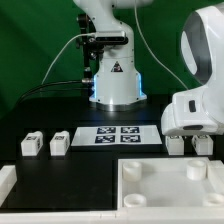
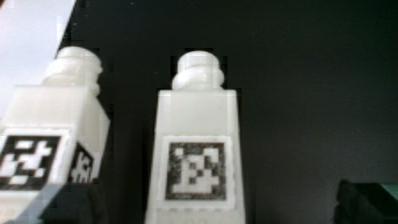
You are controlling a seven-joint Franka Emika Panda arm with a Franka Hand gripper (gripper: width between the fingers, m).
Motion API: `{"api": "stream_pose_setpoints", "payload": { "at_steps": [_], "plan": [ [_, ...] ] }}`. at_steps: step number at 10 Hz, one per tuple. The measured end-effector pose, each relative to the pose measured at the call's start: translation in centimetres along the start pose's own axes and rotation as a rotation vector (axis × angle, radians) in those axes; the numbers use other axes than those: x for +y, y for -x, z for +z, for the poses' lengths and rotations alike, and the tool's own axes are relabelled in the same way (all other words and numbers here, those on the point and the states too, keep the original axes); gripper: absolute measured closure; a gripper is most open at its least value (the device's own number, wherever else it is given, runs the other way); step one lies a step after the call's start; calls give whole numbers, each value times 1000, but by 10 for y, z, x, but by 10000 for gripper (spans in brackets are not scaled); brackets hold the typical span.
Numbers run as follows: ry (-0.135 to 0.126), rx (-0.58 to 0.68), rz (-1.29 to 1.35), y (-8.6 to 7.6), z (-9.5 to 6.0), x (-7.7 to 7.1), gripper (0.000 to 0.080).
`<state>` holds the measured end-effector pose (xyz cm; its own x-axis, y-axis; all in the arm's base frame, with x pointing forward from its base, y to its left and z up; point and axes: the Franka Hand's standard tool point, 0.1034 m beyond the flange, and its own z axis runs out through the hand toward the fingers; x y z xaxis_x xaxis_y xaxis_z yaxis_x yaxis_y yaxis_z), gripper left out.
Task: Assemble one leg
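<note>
A black table [image 1: 100,160] is stretching before a green backdrop, carrying the marker board [image 1: 112,135] and a white panel [image 1: 150,163] that the frame is cutting off. The gripper [image 1: 189,138] is hovering at the exterior view's right, its white housing hiding much beneath it. In the wrist view its dark fingers [image 2: 377,195] are showing spread, barely visible at the corners. The leg [image 2: 199,140] is sitting between them with gaps on both sides, and a second leg [image 2: 54,120], cropped, is just beside it. 2 other legs [image 1: 33,144] are lying well apart.
</note>
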<state>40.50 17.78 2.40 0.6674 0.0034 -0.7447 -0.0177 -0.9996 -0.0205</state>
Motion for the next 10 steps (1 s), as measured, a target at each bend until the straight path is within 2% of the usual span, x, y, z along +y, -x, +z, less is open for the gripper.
{"api": "stream_pose_setpoints", "payload": {
  "at_steps": [3, 7, 10],
  "plan": [
    [10, -6, -7, -3, 14, -5, 151],
    [8, -5, -13, -5, 19, -1, 151],
    [8, -5, -13, -5, 19, -1, 510]
  ]
}}
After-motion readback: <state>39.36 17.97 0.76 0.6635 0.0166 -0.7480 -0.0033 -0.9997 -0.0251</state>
